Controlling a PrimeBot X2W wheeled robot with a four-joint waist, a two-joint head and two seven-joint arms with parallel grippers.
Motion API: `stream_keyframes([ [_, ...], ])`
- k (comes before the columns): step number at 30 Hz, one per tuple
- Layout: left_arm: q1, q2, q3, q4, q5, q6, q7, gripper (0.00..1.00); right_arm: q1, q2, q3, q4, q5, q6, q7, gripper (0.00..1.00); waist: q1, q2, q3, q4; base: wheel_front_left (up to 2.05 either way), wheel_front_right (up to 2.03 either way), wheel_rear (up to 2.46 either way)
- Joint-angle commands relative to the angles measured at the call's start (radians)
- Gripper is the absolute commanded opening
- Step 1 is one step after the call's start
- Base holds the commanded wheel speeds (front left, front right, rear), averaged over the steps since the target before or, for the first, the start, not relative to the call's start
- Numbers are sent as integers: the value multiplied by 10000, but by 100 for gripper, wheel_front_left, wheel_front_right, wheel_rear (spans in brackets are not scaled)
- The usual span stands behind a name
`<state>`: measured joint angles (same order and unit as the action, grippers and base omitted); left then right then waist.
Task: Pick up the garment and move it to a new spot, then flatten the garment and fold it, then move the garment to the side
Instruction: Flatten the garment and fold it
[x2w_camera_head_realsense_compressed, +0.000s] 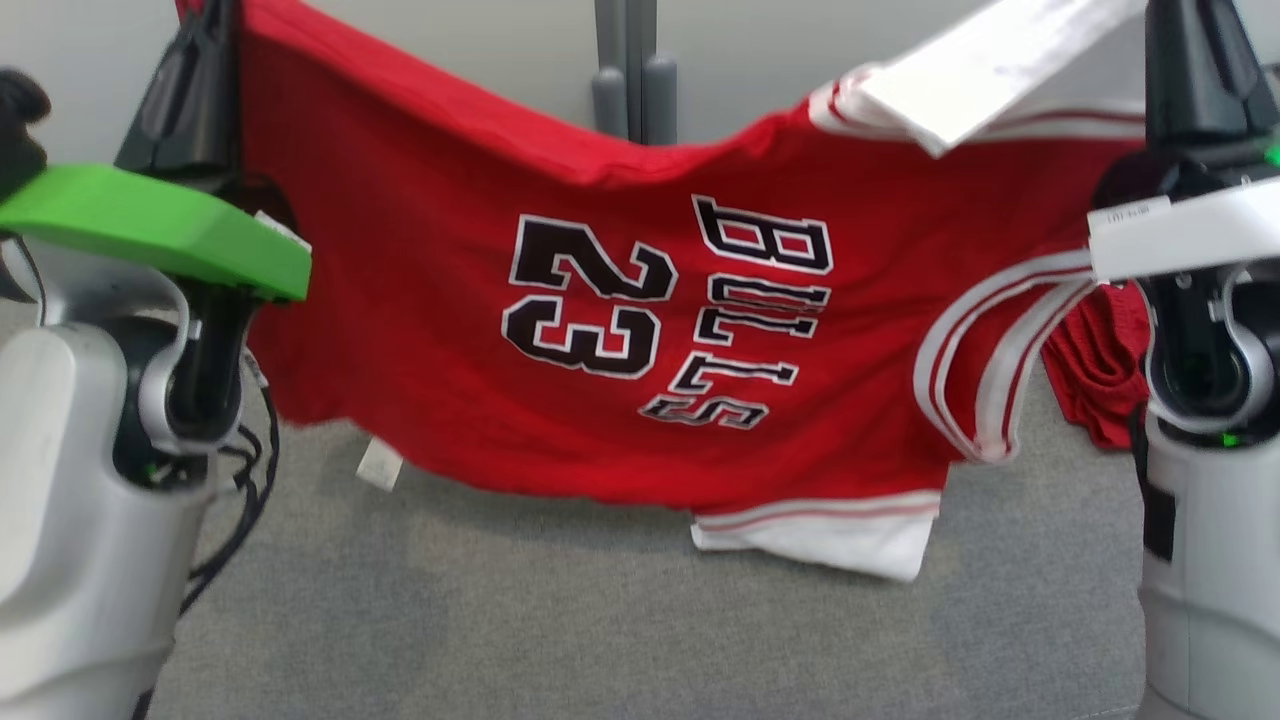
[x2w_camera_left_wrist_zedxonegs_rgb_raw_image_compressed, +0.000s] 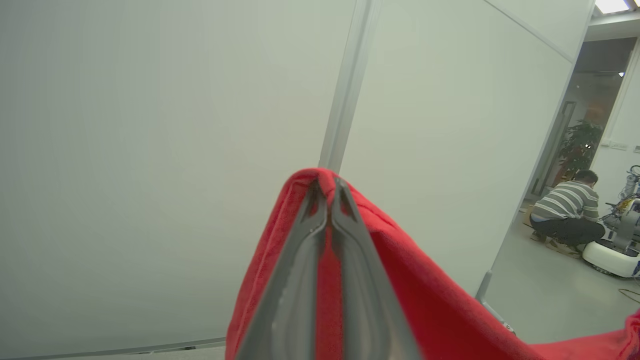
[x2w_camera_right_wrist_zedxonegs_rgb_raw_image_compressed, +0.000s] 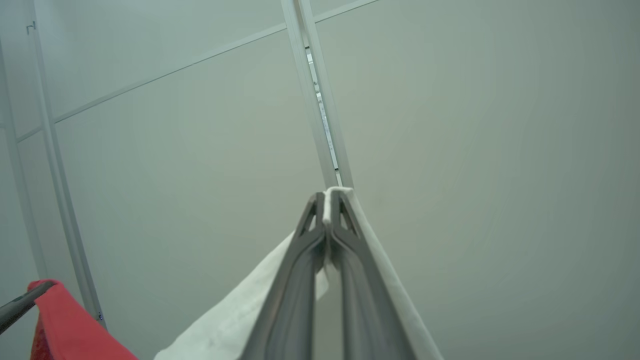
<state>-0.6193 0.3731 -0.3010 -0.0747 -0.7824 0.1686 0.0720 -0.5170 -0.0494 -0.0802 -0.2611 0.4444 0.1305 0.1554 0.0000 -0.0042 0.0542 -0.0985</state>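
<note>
The garment (x2w_camera_head_realsense_compressed: 450, 330) is a red jersey with black "BULLS 23" lettering and white trim, stretched sideways in the air between my two grippers and sagging in the middle. My left gripper (x2w_camera_head_realsense_compressed: 212, 20) at the upper left is shut on a red edge; in the left wrist view its fingers (x2w_camera_left_wrist_zedxonegs_rgb_raw_image_compressed: 310, 235) pinch the red cloth (x2w_camera_left_wrist_zedxonegs_rgb_raw_image_compressed: 400, 280). The right gripper (x2w_camera_head_realsense_compressed: 1190, 40) at the upper right is shut on a white band (x2w_camera_head_realsense_compressed: 980, 70); in the right wrist view that gripper (x2w_camera_right_wrist_zedxonegs_rgb_raw_image_compressed: 330, 200) clamps the white fabric (x2w_camera_right_wrist_zedxonegs_rgb_raw_image_compressed: 240, 320). The jersey's lower white hem (x2w_camera_head_realsense_compressed: 820, 535) hangs close over the grey surface.
A grey carpeted surface (x2w_camera_head_realsense_compressed: 600, 620) lies below, with pale wall panels and a grey post (x2w_camera_head_realsense_compressed: 630, 70) behind. Another red cloth (x2w_camera_head_realsense_compressed: 1100, 370) lies at the right behind the jersey. A person (x2w_camera_left_wrist_zedxonegs_rgb_raw_image_compressed: 567, 210) crouches far off beside another robot (x2w_camera_left_wrist_zedxonegs_rgb_raw_image_compressed: 615, 250).
</note>
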Motion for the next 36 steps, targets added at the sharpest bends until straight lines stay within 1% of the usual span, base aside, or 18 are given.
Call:
stream_keyframes([
  [1, -843, 146, -48, 718, 152, -146, 211, 0, -1036, -49, 99, 697, -211, 4, -103, 0, 0, 42, 970, -68, 0, 0, 0],
  [2, -843, 146, -48, 718, 152, -146, 211, 0, -1036, -49, 99, 697, -211, 4, -103, 0, 0, 42, 970, -68, 0, 0, 0],
  [4, -1661, 197, -87, 1503, 279, -237, 360, 0, -2078, -77, 151, 1537, -407, 4, -296, 0, 0, 42, 1420, -76, 0, 0, 0],
  [7, -3046, 353, -188, 2868, 674, -381, 493, 0, -3759, -80, 272, 3044, -705, 4, -661, 0, 0, 42, 2064, -124, 0, 0, 0],
  [10, -4649, 439, -192, 4303, 1112, -410, 297, 0, -5510, -73, 410, 4696, -1108, 4, -1153, 0, 0, 42, 2559, -242, 0, 0, 0],
  [13, -6145, 498, -273, 5591, 1660, -492, -262, 0, -7209, -62, 461, 6263, -1550, 3, -1920, 0, 0, 42, 2811, -424, 0, 0, 0],
  [16, -7453, 629, -390, 6675, 2187, -720, -1065, 0, -8542, -48, 455, 7615, -1910, 3, -2813, 0, 0, 42, 2845, -667, 0, 0, 0],
  [19, -8430, 717, -330, 7395, 2463, -994, -2052, 0, -9602, -40, 453, 8565, -1753, 3, -3566, 0, 0, 42, 2987, -867, 0, 0, 0],
  [22, -8808, 778, -302, 8112, 2520, -1352, -2777, 0, -9913, 8, 955, 9167, -1490, 3, -3877, 0, 0, 42, 3191, -945, 0, 0, 0],
  [25, -8802, 871, -290, 8704, 2516, -1705, -3087, 0, -9739, -37, 1426, 9378, -1184, 3, -4049, 0, 0, 42, 3446, -998, 0, 0, 0],
  [30, -8400, 933, -113, 9399, 2331, -2173, -3298, 0, -8897, -19, 2333, 9227, -597, 3, -4150, 0, 0, 42, 4034, -1054, 0, 0, 0],
  [36, -7929, 925, 226, 9610, 2180, -2470, -3379, 0, -7847, -29, 2854, 8731, -413, 3, -4209, 0, 0, 42, 4320, -1014, 0, 0, 0],
])
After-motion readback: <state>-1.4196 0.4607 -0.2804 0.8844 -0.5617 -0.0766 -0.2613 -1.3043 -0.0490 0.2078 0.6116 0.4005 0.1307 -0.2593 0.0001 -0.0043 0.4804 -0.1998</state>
